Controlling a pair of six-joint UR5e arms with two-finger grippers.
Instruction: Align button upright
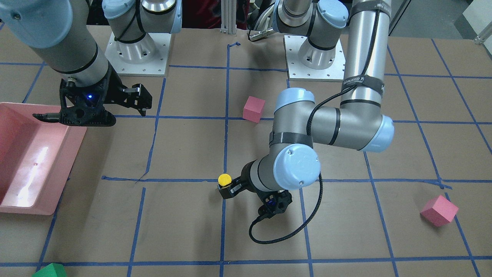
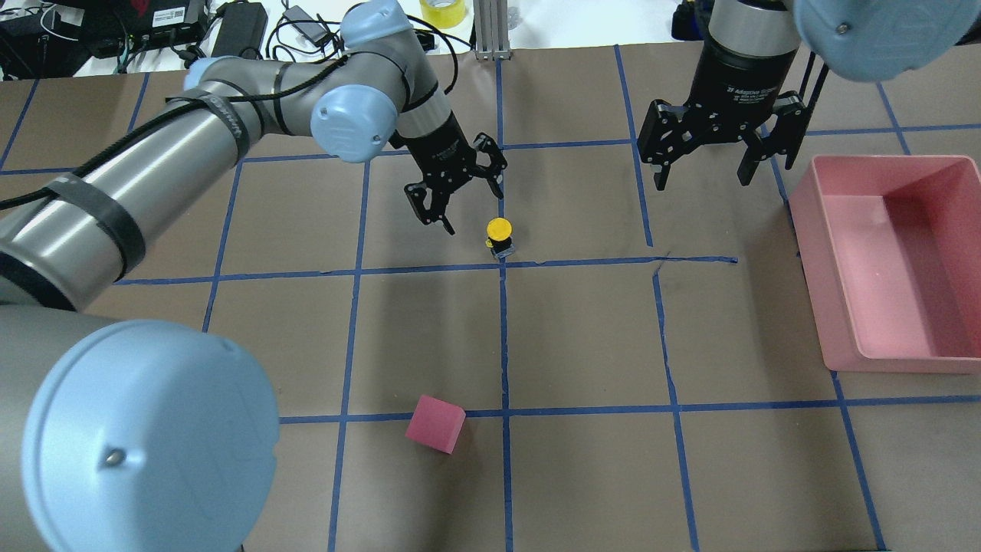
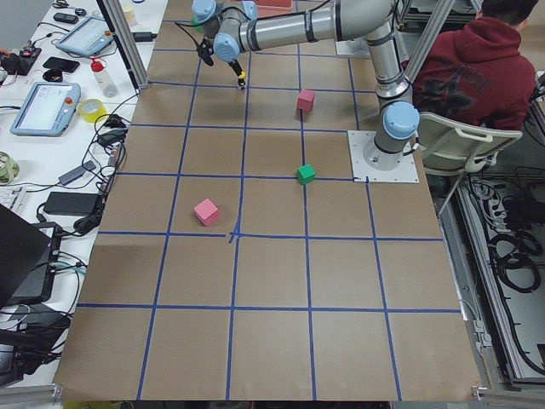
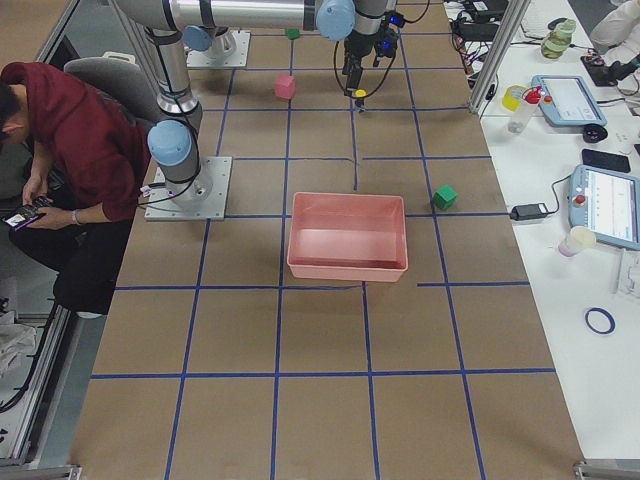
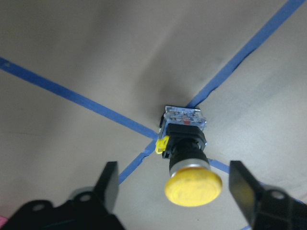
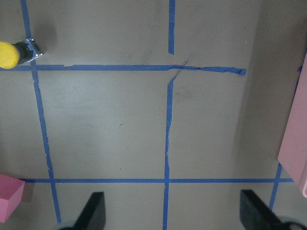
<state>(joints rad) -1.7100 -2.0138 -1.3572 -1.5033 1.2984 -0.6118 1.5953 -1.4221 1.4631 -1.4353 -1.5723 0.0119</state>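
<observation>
while the button (image 2: 500, 236) stands cap-up on a tape crossing (image 2: 503, 264) mid counter (image 2: 582, 345), you have left claw (image 2: 474, 208) apart just beside it, right claw (image 2: 701, 182) apart near one bin (image 2: 904, 359), and two pink cubes (image 1: 254, 109) (image 1: 439, 210) and two green cubes (image 1: 50, 270) well apart.

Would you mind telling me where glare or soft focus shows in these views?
Front-facing view: white glare streaks the floor of the pink bin. Left wrist view: the cap of the button and the fingers of the left gripper look soft.
</observation>
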